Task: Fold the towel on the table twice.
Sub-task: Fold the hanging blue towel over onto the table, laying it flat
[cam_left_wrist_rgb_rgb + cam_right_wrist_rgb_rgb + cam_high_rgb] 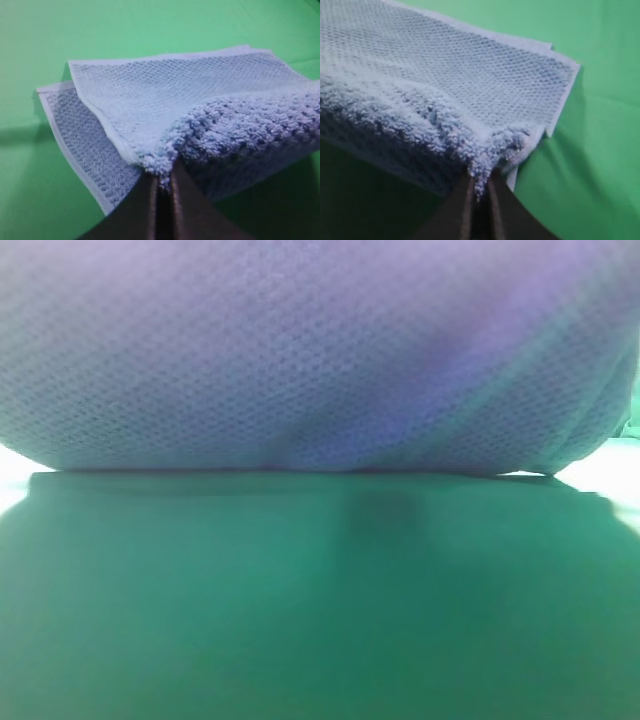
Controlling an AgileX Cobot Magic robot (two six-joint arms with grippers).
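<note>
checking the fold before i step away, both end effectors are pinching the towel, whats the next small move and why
Probably carry both corners a little further across and lower them. The left end effector and right end effector are each shut on the towel, whose lifted layer already overlaps the lower one, but hangs above the table.

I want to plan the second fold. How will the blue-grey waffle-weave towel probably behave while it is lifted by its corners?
The blue-grey waffle-weave towel looks floppy: it drapes from the left claw and right claw, so the middle will probably sag. Its bumpy weave likely grips well. It seems light.
</note>
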